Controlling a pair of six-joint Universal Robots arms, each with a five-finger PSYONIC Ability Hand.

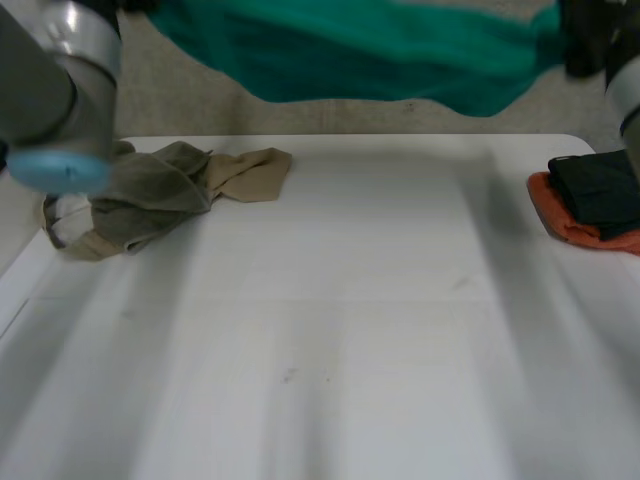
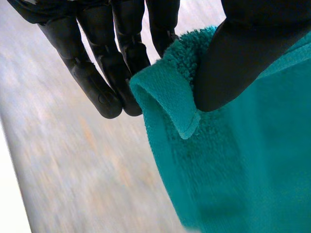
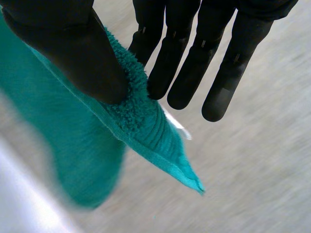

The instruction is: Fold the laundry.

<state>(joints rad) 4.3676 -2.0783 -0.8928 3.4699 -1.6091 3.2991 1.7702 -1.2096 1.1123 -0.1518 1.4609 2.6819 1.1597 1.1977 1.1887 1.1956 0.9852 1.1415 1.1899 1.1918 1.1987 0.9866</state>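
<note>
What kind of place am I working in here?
Probably a laundry-folding test station: a white table, a crumpled pile of olive and tan clothes, a folded black piece on an orange one, and a teal towel pinched by the left hand and right hand.

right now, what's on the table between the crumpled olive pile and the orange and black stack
Nothing: the head view shows bare white table between the pile and the stack.
</note>
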